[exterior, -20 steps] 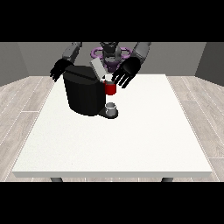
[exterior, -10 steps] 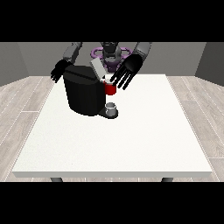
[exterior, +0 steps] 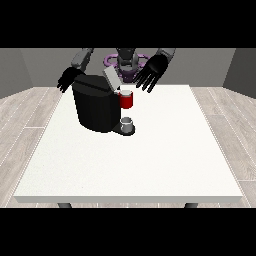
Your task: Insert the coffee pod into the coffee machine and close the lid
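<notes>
The coffee machine (exterior: 98, 106), a bulky black block, stands on the white table (exterior: 150, 160) toward the far left. Its grey lid (exterior: 111, 79) is tilted up and back at the top, so the machine is open. On its right side, up near the top, sits a red part with a pale upper face (exterior: 126, 100); whether this is the coffee pod itself or a piece of the machine cannot be told from here. Below it, a small grey cup (exterior: 127, 123) rests on the machine's dark base plate, on the near right of the body.

The hand at the view's right (exterior: 151, 73) hangs above and just to the right of the red part, its fingers spread wide and pointing down toward the table, holding nothing. It appears clear of both the red part and the lid, though the angle makes any gap hard to judge.

The hand at the view's left (exterior: 67, 79) shows beyond the machine's far left corner, and the black body covers part of it. Its fingers look loosely spread, with nothing in them; whether it touches the machine is not visible.

Farther back, the robot's torso (exterior: 127, 62) is small, and the lifted lid hides part of it.
</notes>
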You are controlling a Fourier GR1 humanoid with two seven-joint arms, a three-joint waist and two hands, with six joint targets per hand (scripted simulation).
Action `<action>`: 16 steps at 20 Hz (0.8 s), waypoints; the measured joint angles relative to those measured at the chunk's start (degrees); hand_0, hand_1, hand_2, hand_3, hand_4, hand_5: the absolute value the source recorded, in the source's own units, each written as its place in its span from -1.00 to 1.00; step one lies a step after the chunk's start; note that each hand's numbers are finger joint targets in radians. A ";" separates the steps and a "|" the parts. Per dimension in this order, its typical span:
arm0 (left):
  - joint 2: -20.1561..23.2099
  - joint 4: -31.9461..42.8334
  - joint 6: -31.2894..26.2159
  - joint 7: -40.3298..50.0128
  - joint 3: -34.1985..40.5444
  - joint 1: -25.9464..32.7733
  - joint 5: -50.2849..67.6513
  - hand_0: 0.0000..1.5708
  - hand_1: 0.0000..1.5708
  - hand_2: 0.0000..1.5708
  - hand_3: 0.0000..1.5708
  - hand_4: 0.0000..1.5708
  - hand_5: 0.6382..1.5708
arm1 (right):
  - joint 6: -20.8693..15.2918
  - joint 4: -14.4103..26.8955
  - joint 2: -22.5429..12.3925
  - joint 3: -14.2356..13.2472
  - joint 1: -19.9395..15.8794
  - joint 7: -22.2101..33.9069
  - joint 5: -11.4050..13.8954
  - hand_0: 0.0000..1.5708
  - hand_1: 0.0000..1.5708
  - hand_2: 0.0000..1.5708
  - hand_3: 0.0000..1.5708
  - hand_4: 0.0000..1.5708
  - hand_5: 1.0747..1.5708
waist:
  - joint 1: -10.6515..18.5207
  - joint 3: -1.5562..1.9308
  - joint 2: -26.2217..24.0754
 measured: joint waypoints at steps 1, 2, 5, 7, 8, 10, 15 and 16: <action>-0.36 -0.19 -0.42 0.03 0.26 0.51 0.44 -1.00 -1.00 -1.00 -1.00 -1.00 1.00 | 0.04 0.23 -0.08 -0.11 0.37 0.27 -0.10 -1.00 -1.00 -1.00 -1.00 -0.52 1.00 | 0.39 0.00 -0.88; -1.36 -0.36 -0.64 0.78 0.74 0.80 1.16 -1.00 -1.00 -1.00 -1.00 -1.00 1.00 | 0.06 0.58 0.18 -0.04 0.97 0.14 -0.16 -1.00 -1.00 -1.00 -1.00 -0.46 1.00 | 0.70 -0.01 -1.93; -4.15 -0.98 0.24 0.49 3.24 3.71 4.44 -1.00 -1.00 -1.00 -1.00 -1.00 1.00 | -0.52 1.03 0.35 -0.70 2.41 -0.02 -0.41 -1.00 -1.00 -1.00 -1.00 -0.51 1.00 | 2.85 -0.02 -4.60; -5.22 -1.15 0.17 -0.12 6.12 5.24 7.79 -1.00 -1.00 -1.00 -1.00 -0.68 1.00 | -0.32 1.11 0.25 -1.28 3.59 0.20 -1.05 -1.00 -1.00 -1.00 -1.00 -0.45 1.00 | 4.01 -0.04 -6.37; -6.53 -1.37 0.09 -0.40 7.56 6.00 9.79 -1.00 -1.00 -1.00 -1.00 -0.67 1.00 | -0.24 1.56 0.18 -1.53 4.45 -0.37 -1.09 -1.00 -1.00 -1.00 -1.00 -0.45 1.00 | 4.80 -0.05 -7.31; -8.54 -1.31 -0.35 -1.25 10.55 8.43 13.72 -1.00 -1.00 -1.00 -1.00 -1.00 1.00 | -0.31 1.55 0.08 -1.82 6.19 -0.36 -1.18 -1.00 -1.00 -1.00 -1.00 -0.49 1.00 | 5.95 -0.07 -9.76; -14.00 -2.15 -0.40 -3.43 13.96 17.04 19.65 -1.00 -1.00 -1.00 -1.00 -1.00 1.00 | 0.47 1.44 -0.93 -2.72 10.65 0.07 -1.76 -1.00 -1.00 -1.00 -1.00 -0.37 1.00 | 9.62 -0.05 -16.87; -14.55 -2.47 -0.82 -3.31 14.39 18.30 20.60 -1.00 -1.00 -1.00 -1.00 -0.76 1.00 | 0.30 1.11 -0.95 -2.45 11.31 0.31 -1.41 -1.00 -1.00 -1.00 -1.00 -0.45 1.00 | 10.18 -0.05 -18.23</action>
